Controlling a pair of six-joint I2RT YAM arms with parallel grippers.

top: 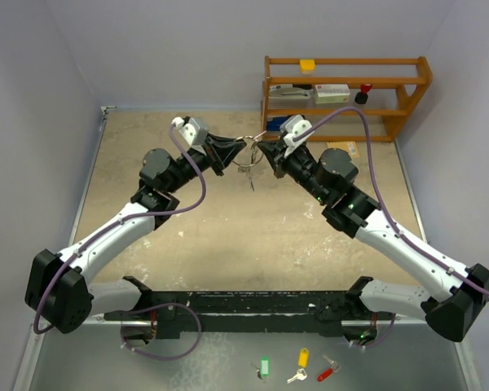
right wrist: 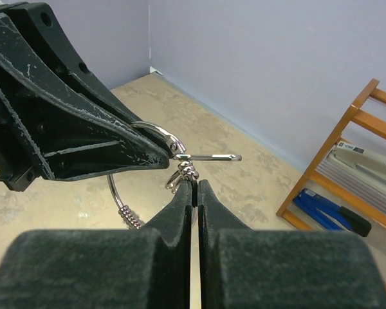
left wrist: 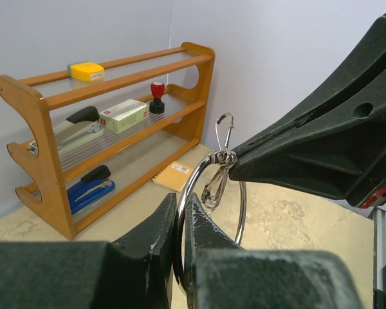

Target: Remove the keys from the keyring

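- Clamps L tool (left wrist: 180, 207) tight on ring (left wrist: 192, 180), lower arc.
- Pinches R tool (right wrist: 194, 188) shut on ring top, by clip (left wrist: 224, 132).
- Holds ring mid-air over desk (top: 187, 236), betw. tools.
- Leaves keys (top: 251, 177) dangling under ring.

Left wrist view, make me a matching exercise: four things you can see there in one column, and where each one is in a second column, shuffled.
Things:
1. yellow block
2. red-knobbed stamp
3. blue stapler
4. keyring

Places:
A. lowest shelf of the rack
B. clamped between the left gripper and the right gripper, above the table
C. top shelf of the rack
D. middle shelf of the rack

Pairs: 1-C, 2-D, 3-A, 4-B
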